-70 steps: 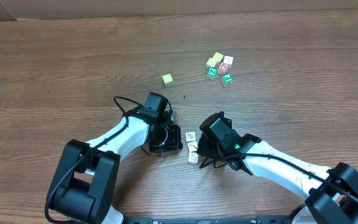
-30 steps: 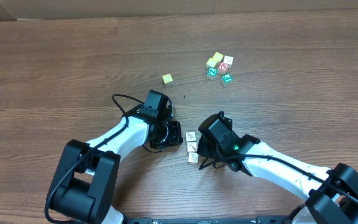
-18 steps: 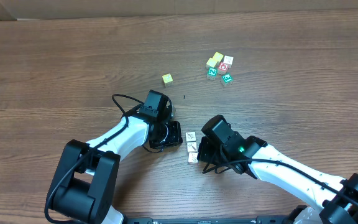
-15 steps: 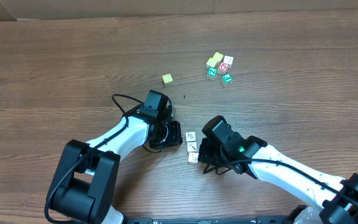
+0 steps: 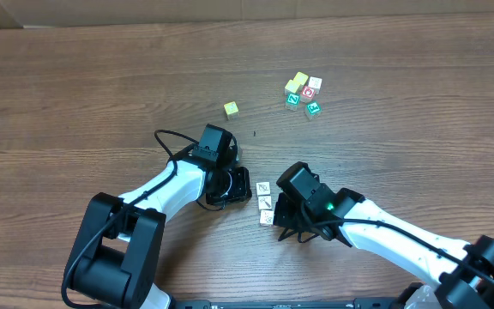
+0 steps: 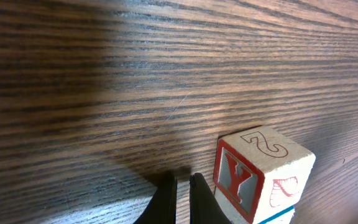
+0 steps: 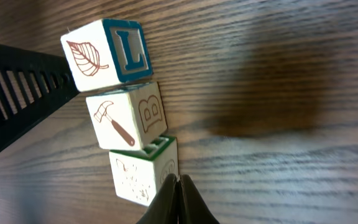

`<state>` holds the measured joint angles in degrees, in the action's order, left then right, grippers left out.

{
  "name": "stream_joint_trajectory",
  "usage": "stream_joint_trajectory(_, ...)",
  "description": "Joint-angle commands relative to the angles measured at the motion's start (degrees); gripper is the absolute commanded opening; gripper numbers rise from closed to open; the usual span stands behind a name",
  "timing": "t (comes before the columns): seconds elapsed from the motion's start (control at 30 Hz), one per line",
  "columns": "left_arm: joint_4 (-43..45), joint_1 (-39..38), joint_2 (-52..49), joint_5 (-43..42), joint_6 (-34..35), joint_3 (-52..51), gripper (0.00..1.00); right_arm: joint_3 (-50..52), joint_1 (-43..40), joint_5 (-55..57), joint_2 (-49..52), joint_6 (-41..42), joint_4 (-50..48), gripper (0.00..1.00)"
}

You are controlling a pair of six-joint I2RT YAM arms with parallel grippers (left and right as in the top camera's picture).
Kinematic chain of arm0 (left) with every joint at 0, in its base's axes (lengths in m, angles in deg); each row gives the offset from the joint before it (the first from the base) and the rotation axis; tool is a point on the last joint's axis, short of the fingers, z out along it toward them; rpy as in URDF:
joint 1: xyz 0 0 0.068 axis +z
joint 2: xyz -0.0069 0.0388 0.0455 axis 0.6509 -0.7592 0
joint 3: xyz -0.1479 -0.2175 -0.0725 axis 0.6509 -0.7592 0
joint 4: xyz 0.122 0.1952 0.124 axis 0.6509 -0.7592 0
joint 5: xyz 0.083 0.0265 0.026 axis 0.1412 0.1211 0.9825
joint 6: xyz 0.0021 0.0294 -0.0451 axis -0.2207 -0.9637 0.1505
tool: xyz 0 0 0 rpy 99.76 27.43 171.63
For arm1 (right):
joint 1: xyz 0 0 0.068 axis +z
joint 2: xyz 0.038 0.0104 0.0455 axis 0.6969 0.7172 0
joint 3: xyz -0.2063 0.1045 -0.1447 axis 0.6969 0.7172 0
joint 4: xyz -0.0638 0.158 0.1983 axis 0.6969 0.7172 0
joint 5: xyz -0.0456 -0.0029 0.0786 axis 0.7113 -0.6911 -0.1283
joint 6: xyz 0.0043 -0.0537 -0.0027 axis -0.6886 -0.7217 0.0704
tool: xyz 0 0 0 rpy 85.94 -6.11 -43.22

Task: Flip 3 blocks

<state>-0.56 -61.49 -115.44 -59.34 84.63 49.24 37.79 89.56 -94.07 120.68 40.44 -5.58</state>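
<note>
Right claw (image 7: pixel 179 186) pinched fully closed, holding nothing, tips low over the table (image 7: pixel 278 74). Blocks (image 5: pixel 266 202) lie in a row just ahead and left of it: green-edged block (image 7: pixel 145 171) right at the tips, hammer block (image 7: pixel 126 118) next, leaf block (image 7: pixel 104 53) farthest. Left claw (image 6: pixel 183 186) likewise closed and empty, with a red-Y block (image 6: pixel 260 180) just right of its fingers; whether they touch, cannot tell.

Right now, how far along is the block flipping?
Done: no flip I can confirm; the three blocks sit in a row between the arms. In hand: right gripper, shut, tips at the green-edged block; left gripper shut, empty. Left: possibly all three flips.
</note>
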Motion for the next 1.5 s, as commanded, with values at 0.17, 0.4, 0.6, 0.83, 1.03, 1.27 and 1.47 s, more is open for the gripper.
stream_joint_trajectory(0.17, -0.9, 0.2, -0.59, 3.02, 0.59, -0.5, 0.04, 0.68, 0.31, 0.5, 1.95, -0.17, -1.62, 0.04)
stream_joint_trajectory(0.4, -0.87, 0.2, -0.59, 4.28, 0.61, -0.5, 0.04, 0.68, 0.31, -0.98, 1.97, -0.17, -2.16, 0.04)
stream_joint_trajectory(0.6, -1.07, 0.2, -0.59, 4.28, 0.61, -0.5, 0.04, 0.68, 0.31, -1.01, 1.97, -0.39, -3.26, 0.04)
stream_joint_trajectory(0.83, -1.07, 0.2, -0.59, 4.26, 0.61, -0.5, 0.04, 0.68, 0.31, -0.98, 1.97, -0.42, -3.93, 0.04)
stream_joint_trajectory(1.03, -1.05, 0.2, -0.59, 4.28, 0.61, -0.5, 0.04, 0.68, 0.31, -0.94, 1.97, -1.9, -5.35, 0.04)
stream_joint_trajectory(1.27, -1.25, 0.2, -0.59, 4.28, 0.61, -0.5, 0.04, 0.5, -0.07, 0.13, 1.88, -1.88, -3.23, 0.04)
stream_joint_trajectory(1.47, -1.7, 0.2, -0.59, 4.28, 0.55, -0.5, 0.04, -0.72, -2.54, 0.35, 1.29, -6.12, -1.9, 0.04)
